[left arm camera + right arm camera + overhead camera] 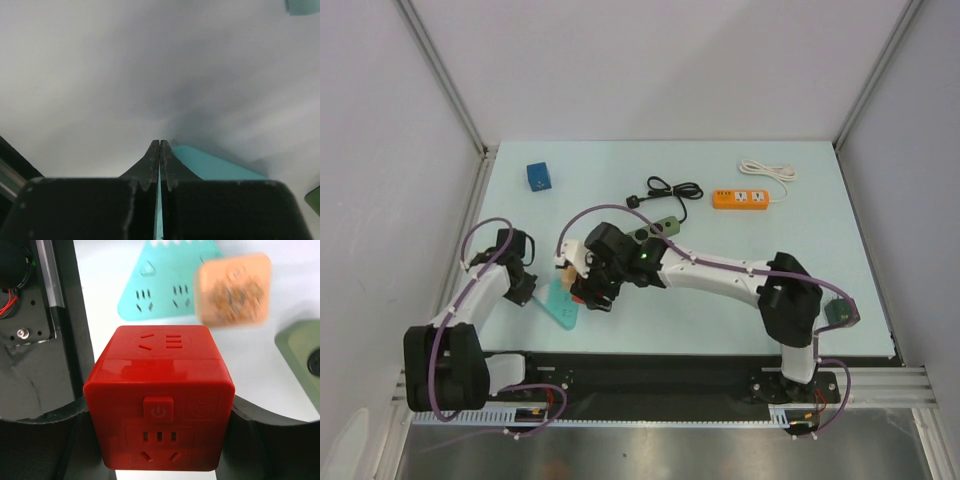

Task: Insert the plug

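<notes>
My right gripper is shut on a red cube socket, its fingers pressed against both sides. It holds the cube just right of a teal triangular power strip, which also shows in the right wrist view. My left gripper is shut at the strip's left edge. In the left wrist view its tips meet, and the teal strip shows beside and behind them. A black plug on a coiled cable lies further back.
A green power strip lies behind my right wrist. A peach cube sits beside the teal strip. An orange power strip with a white cord is at the back right. A blue cube is at the back left.
</notes>
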Action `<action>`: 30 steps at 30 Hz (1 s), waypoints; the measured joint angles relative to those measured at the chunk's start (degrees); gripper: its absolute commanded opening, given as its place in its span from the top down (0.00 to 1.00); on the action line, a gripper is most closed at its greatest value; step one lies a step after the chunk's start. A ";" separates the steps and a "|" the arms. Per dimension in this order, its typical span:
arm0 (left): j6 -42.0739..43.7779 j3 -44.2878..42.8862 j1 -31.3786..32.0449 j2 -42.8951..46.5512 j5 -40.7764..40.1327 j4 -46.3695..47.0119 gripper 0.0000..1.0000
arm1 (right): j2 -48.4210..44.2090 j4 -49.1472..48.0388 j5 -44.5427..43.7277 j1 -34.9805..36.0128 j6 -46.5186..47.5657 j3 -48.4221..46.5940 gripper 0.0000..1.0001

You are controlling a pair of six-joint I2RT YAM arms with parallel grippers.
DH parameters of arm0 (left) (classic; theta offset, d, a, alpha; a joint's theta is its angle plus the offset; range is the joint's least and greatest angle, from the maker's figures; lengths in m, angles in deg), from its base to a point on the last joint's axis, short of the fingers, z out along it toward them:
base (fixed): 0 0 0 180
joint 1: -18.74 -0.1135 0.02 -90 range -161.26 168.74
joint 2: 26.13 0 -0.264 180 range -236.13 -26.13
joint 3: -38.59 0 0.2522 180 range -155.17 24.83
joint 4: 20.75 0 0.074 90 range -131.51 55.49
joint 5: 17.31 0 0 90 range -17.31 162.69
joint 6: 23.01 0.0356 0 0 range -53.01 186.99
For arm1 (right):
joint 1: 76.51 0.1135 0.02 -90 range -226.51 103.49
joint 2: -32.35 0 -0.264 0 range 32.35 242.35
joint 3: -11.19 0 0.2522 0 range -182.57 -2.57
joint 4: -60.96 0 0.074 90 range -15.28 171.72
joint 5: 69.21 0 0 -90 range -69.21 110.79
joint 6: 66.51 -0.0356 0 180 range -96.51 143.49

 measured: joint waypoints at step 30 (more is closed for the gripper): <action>5.73 -4.42 -14.75 -3.85 9.81 1.27 1.00 | 24.81 15.32 -9.16 5.68 -7.93 -29.27 1.00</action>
